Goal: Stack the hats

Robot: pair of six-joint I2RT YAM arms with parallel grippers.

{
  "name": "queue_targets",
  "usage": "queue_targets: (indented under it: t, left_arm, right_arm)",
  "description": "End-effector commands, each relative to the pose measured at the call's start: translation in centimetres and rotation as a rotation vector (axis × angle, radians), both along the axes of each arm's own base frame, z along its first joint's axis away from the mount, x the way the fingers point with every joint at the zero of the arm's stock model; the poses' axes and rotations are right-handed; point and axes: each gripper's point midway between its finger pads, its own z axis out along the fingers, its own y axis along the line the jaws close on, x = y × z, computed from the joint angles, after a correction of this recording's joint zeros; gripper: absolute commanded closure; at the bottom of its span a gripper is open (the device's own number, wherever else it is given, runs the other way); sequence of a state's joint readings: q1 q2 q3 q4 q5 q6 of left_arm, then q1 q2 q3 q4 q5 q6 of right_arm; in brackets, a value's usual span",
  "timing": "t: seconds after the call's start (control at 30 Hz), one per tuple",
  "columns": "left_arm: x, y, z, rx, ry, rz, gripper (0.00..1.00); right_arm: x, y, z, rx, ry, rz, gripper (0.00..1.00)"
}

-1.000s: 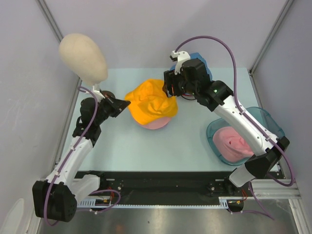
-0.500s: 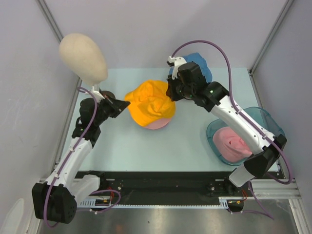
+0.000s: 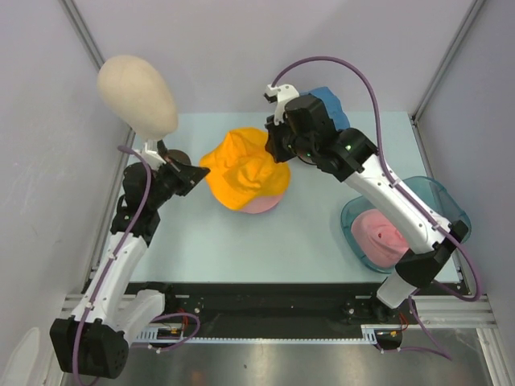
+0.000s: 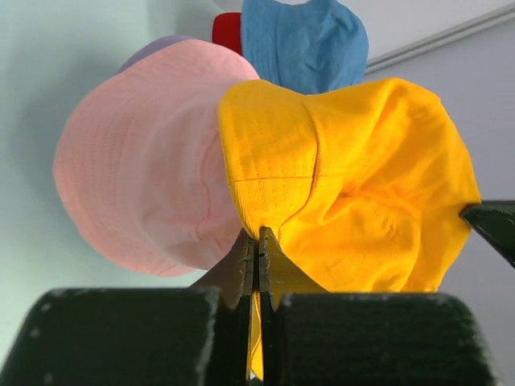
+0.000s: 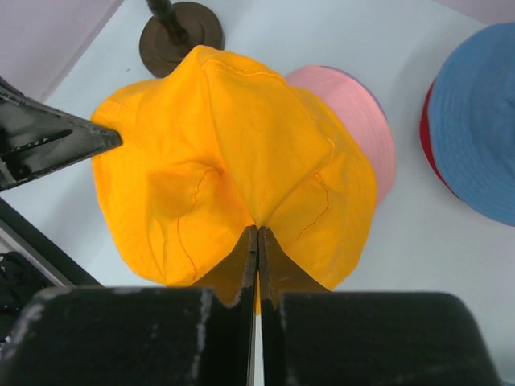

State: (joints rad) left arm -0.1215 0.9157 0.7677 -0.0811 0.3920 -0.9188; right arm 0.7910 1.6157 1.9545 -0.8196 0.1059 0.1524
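Top external view: orange hat point(image 3: 244, 170) is held in the air mid-frame, above a pink hat point(image 3: 261, 205) on the pale table point(image 3: 201, 237), with one arm at each side of it.
Left gripper point(image 3: 201, 170): at the orange hat's left edge. In the left wrist view its fingers point(image 4: 240, 269) are pressed together with a fold of orange brim pinched between them.
Right gripper point(image 3: 273, 149): at the orange hat's upper right edge. In the right wrist view its jaws are clamped tight on a pinch of orange fabric.
Blue hat point(image 3: 331, 108): upper centre-right of the top view, behind the right wrist. A red hat point(image 4: 228, 30) shows beneath it in the left wrist view.
Lilac hat point(image 4: 153, 47): a sliver peeking from behind the pink hat, upper left of the left wrist view.
Second pink hat point(image 3: 380, 237): lying in the teal tray point(image 3: 451, 205), lower right of the top view.
Mannequin head point(image 3: 137, 92): upper left of the top view, on a stand with a dark round base point(image 5: 181, 36).
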Motion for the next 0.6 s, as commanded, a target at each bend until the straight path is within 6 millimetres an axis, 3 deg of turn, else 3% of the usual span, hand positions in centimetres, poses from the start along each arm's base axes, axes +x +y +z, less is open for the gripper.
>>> queue_targets:
  t: [0.0,0.17,0.37,0.43,0.47,0.57]
  left_arm:
    - [0.2,2.6,-2.0,0.036,0.039,0.085,1.0]
    - [0.8,2.7,-5.6,0.128,0.075,0.036,1.0]
    - [1.8,1.8,-7.5,0.129,0.051,-0.025,1.0]
    - [2.2,1.4,-8.8,0.123,0.084,-0.059,1.0]
    - [2.6,1.1,-8.4,0.115,0.053,-0.072,1.0]
    - [3.4,0.7,-8.3,0.105,0.035,-0.102,1.0]
  right_arm:
    - [0.0,1.8,-1.2,-0.037,0.007,0.031,1.0]
    - [0.4,3.2,-4.4,-0.089,0.048,0.055,1.0]
    - [1.1,3.1,-5.6,-0.099,0.06,0.027,0.97]
    - [1.1,2.9,-5.6,-0.088,0.07,0.023,0.76]
    - [1.2,2.7,-5.3,-0.064,0.084,0.023,0.53]
    - [1.7,0.7,-3.2,0.017,0.084,0.017,0.35]
